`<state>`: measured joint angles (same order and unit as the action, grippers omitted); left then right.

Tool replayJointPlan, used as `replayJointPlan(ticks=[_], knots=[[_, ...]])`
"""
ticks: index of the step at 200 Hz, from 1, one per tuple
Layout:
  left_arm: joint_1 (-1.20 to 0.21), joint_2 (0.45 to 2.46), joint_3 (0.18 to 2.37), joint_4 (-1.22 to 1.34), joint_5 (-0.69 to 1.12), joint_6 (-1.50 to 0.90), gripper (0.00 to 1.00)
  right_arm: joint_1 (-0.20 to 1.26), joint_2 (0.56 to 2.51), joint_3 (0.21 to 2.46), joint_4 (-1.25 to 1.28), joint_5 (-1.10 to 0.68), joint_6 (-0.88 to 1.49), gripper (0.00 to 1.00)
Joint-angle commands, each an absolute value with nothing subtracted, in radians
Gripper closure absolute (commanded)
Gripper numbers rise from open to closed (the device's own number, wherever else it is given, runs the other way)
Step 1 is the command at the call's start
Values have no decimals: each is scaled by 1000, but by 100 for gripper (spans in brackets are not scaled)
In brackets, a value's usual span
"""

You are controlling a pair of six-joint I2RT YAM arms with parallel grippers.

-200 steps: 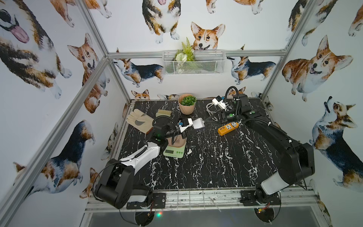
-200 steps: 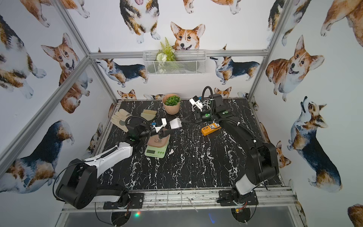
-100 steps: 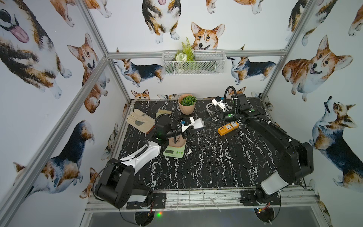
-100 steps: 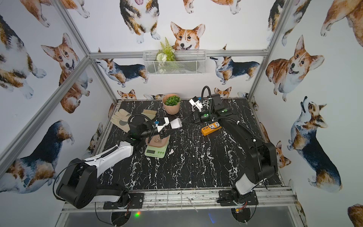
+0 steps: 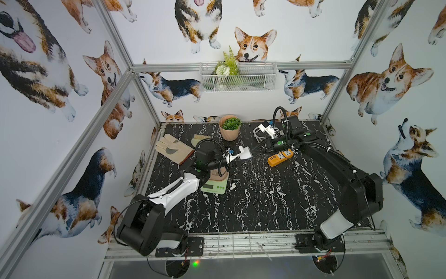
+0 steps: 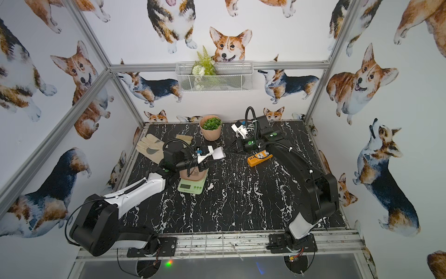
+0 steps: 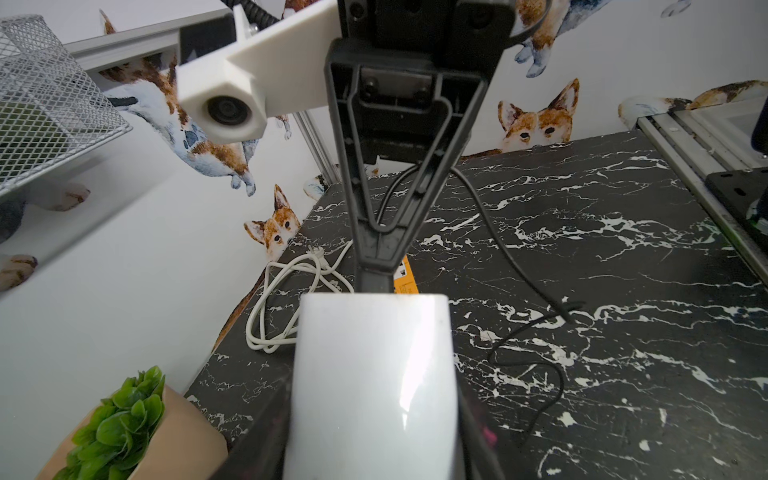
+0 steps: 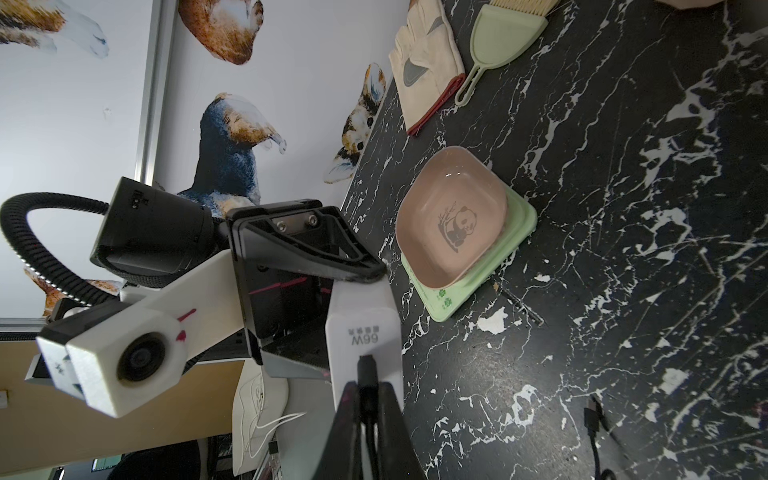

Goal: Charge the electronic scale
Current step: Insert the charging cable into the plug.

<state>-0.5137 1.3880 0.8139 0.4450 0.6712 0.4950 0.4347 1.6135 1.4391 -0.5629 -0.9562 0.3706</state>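
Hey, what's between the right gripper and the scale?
A white charger, held by the left gripper, with the right gripper pinching its black plug. The right wrist view shows it.

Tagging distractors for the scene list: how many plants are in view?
2. A potted plant stands near the back of the table; a fern sits in the hanging wire basket. More could be hidden.

The table [image 5: 265, 205] has a matt black stone look with white veins. The charger [image 7: 374, 374] is smooth, glossy white plastic, and the cable [image 8: 592, 411] is matt black. The scale [image 8: 465, 295] is smooth pale-green plastic, its dish [image 8: 453, 187] pink plastic with a soft sheen. The glove [image 8: 428, 62] is cream cloth, the basket [image 5: 237, 77] white wire mesh, the frame [image 5: 169, 68] brushed metal.
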Motion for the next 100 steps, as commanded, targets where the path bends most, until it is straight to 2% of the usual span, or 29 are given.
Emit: replayJointPlan(ticks=[1,100], knots=[[-530,1391,835,522,693,526,100,448,1621,1445,-598,-974,356,100],[-546,1359,836,558,695,494,100,453,1604,1411,-526,-1039,382,100]])
